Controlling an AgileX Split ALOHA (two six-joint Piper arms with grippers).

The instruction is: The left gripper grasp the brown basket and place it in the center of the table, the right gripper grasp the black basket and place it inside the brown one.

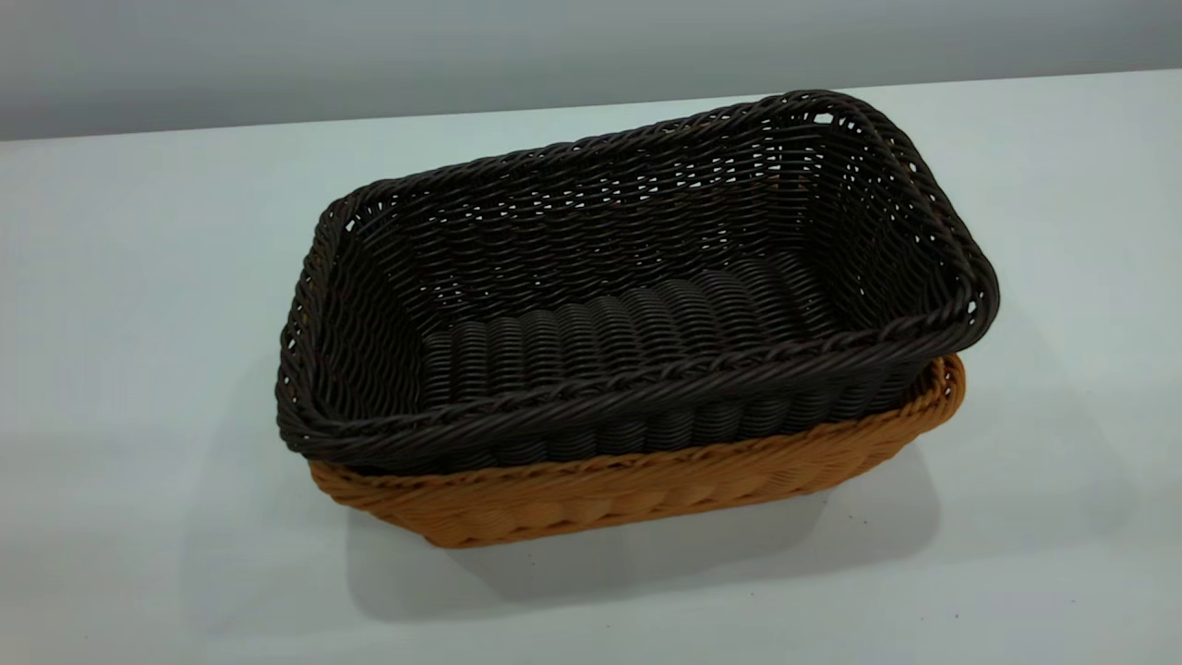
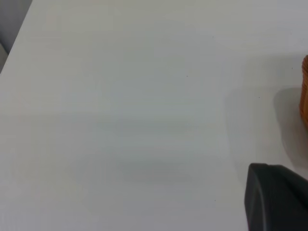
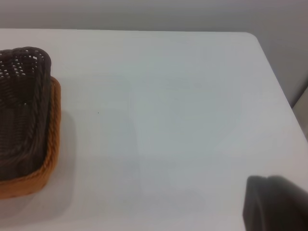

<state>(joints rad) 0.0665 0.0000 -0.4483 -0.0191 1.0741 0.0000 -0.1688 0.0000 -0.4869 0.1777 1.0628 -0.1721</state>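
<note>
White and plain, the desk (image 1: 138, 369) fills the exterior view, with a grey wall behind its far edge. Near the centre, the black basket (image 1: 637, 277) is seen nested inside the brown basket (image 1: 646, 489); its dark braided rim stands higher, and only a tan strip of the brown weave is shown below it, from 3 to 7 o'clock. Bare desk is left open on every side of the pair. Only a dark part of the left gripper (image 2: 276, 197) and of the right gripper (image 3: 276, 202) is shown, well apart from the baskets; how the fingers stand cannot be told.
</note>
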